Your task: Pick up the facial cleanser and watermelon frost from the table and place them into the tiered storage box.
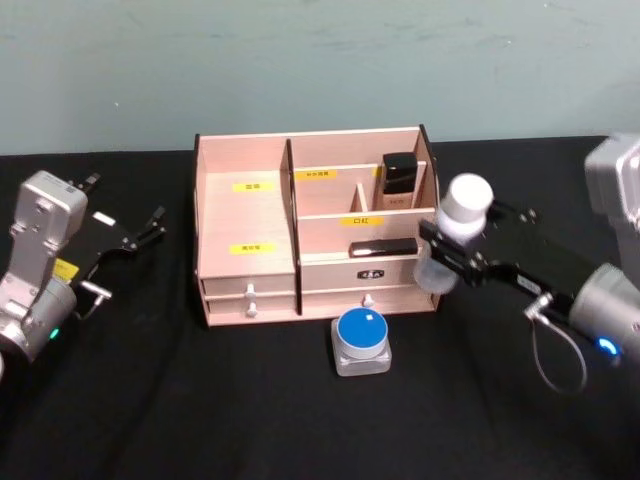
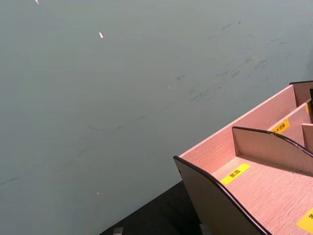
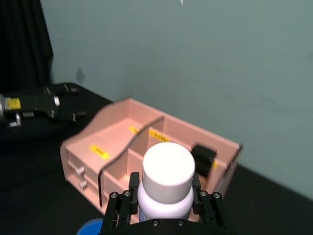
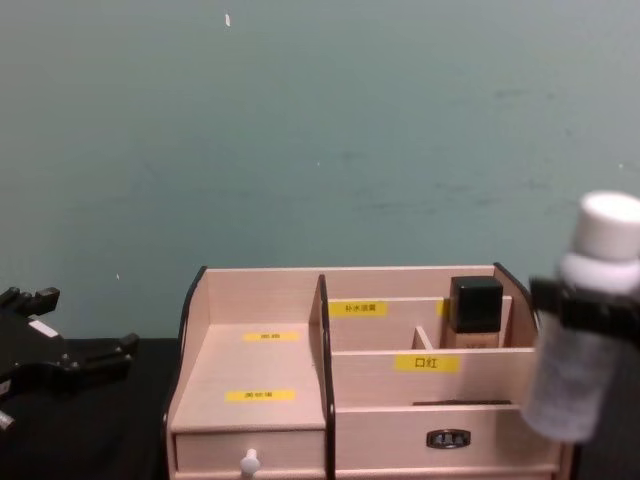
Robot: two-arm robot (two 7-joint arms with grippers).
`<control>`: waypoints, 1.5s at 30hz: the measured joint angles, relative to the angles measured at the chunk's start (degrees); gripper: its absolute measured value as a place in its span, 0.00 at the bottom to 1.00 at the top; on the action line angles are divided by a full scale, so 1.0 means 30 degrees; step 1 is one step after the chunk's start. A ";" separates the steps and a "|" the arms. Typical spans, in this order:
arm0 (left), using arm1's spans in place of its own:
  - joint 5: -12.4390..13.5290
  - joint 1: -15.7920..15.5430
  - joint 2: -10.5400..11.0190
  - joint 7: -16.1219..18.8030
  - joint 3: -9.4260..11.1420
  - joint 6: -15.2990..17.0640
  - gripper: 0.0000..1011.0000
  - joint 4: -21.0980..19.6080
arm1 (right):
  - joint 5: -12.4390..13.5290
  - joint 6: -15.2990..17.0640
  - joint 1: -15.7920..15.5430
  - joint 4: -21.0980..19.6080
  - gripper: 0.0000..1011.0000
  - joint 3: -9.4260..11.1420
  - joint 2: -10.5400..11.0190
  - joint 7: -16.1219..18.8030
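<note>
Background: plain teal wall (image 1: 320, 60). Work surface: table (image 1: 150, 400) under black cloth.

Largest item: tiered storage box (image 1: 240, 215), upright at mid-table, stepped compartments open toward the robot, two drawers along the bottom.

Right gripper (image 1: 447, 255): reaching in from the right, just beside the box's right side wall. Jaws clamped on the facial cleanser (image 1: 466, 200), one finger on each side of the body just below the cap.

Left gripper (image 1: 145, 232): at the table's left, well apart from the box, fingers spread with nothing between them.

Facial cleanser: near upright in the right jaws, cap above the fingers, body hanging below them.

Watermelon frost (image 1: 361, 340): standing on the table just in front of the right-hand drawer, near it but apart, blue lid up. Apart from both sets of jaws, nearer the right.

Beige bottle with black cap (image 1: 400, 180): upright in the rear right compartment. Dark slim item (image 1: 383, 246): lying flat in the compartment in front of and below it.

View differences:
- Head view: plan layout, with the jar's place before the drawers and both arms' spacing from the box.
- Chest view: height, with the cleanser's cap above the box's top edge and its base level with the lower front panel.
- Right wrist view: grip detail, fingers tight against the bottle's shoulder.
- Left wrist view: close look at the box's curved dark-edged side and labelled left compartments.
</note>
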 joint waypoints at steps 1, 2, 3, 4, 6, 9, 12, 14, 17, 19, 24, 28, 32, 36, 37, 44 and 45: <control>0.0001 -0.0001 0.0000 0.0000 0.0000 0.0001 1.00 -0.0001 | -0.0046 0.0114 0.0366 -0.0046 0.60 -0.0104 -0.0077 0.0095; 0.0001 -0.0001 0.0001 -0.0001 0.0000 0.0000 1.00 0.0000 | -0.0071 0.0178 0.0592 -0.0046 0.60 -0.0172 -0.0129 0.0144; 0.0001 -0.0001 -0.0001 0.0000 0.0000 0.0001 1.00 -0.0001 | -0.0126 0.0304 0.1123 0.0044 0.60 -0.0372 -0.0281 0.0240; 0.0000 -0.0002 0.0000 -0.0001 0.0000 0.0000 1.00 -0.0001 | -0.0163 0.0371 0.1414 0.0150 0.60 -0.0492 -0.0373 0.0280; 0.0000 -0.0002 0.0000 0.0000 0.0000 -0.0001 1.00 0.0000 | -0.0274 0.0570 0.2331 0.0575 0.60 -0.0878 -0.0684 0.0414; 0.0001 -0.0001 0.0000 0.0000 0.0000 0.0000 1.00 -0.0001 | -0.0387 0.0722 0.3604 0.1427 0.60 -0.1463 -0.1229 0.0635; 0.0001 -0.0001 0.0000 0.0000 -0.0001 0.0000 1.00 0.0000 | -0.0483 0.0734 0.4432 0.2103 0.60 -0.1894 -0.1623 0.0796; 0.0002 -0.0001 0.0001 0.0000 0.0001 0.0000 1.00 0.0001 | -0.0616 0.0691 0.5250 0.2877 0.60 -0.2305 -0.2033 0.0921; 0.0002 -0.0001 0.0000 -0.0001 0.0001 0.0000 1.00 -0.0001 | -0.0740 0.0589 0.6203 0.3950 0.60 -0.2817 -0.2615 0.1064; 0.0001 -0.0002 -0.0001 0.0000 0.0000 0.0000 1.00 -0.0001 | -0.0784 0.0510 0.6609 0.4433 0.60 -0.3012 -0.2868 0.1122; 0.0001 -0.0001 0.0000 0.0000 0.0000 0.0001 1.00 -0.0001 | -0.0994 0.0283 0.7835 0.6105 0.60 -0.3620 -0.3660 0.1257; 0.0001 0.0000 0.0000 0.0000 0.0000 0.0001 1.00 0.0000 | -0.1129 0.0065 0.8508 0.7167 0.60 -0.3921 -0.4111 0.1342; 0.0001 -0.0001 0.0000 0.0000 -0.0001 0.0001 1.00 0.0000 | -0.1298 -0.0157 0.9139 0.8254 0.60 -0.4130 -0.4564 0.1346; 0.0000 -0.0002 0.0001 0.0000 0.0000 0.0001 1.00 0.0001 | -0.1348 -0.0286 0.9422 0.8857 0.60 -0.4162 -0.4789 0.1346; 0.0000 -0.0001 0.0000 0.0000 0.0000 0.0001 1.00 -0.0001 | -0.1365 -0.0358 0.9524 0.9101 0.60 -0.4165 -0.4858 0.1355; 0.0001 -0.0001 0.0000 0.0000 -0.0001 0.0000 1.00 0.0000 | -0.1399 -0.0673 0.9937 1.0008 0.60 -0.4146 -0.5174 0.1491; 0.0001 -0.0001 0.0001 0.0000 0.0000 0.0001 1.00 -0.0001 | -0.1398 -0.0701 1.0018 1.0171 0.60 -0.4152 -0.5248 0.1538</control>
